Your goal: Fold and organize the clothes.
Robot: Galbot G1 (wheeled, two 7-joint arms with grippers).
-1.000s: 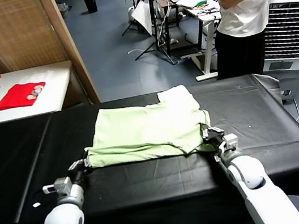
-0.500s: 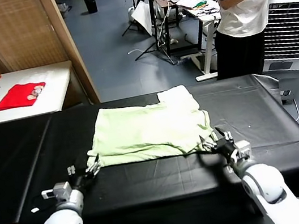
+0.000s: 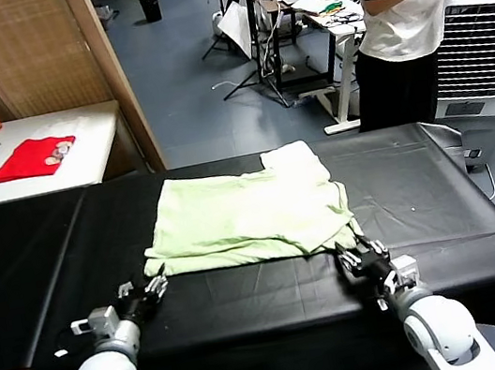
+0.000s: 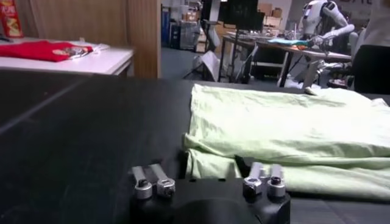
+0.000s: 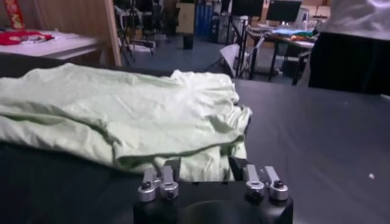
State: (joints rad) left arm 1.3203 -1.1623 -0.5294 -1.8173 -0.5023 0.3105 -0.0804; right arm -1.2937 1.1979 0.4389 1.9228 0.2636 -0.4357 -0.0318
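Now both grippers are lying back off the pale yellow-green short-sleeved shirt (image 3: 248, 215), which is resting folded on the black cloth-covered table (image 3: 440, 200). The left gripper (image 3: 144, 290) is sitting just short of its near left corner, fingers parted and empty; the right gripper (image 3: 363, 259), partly open, is gripping nothing
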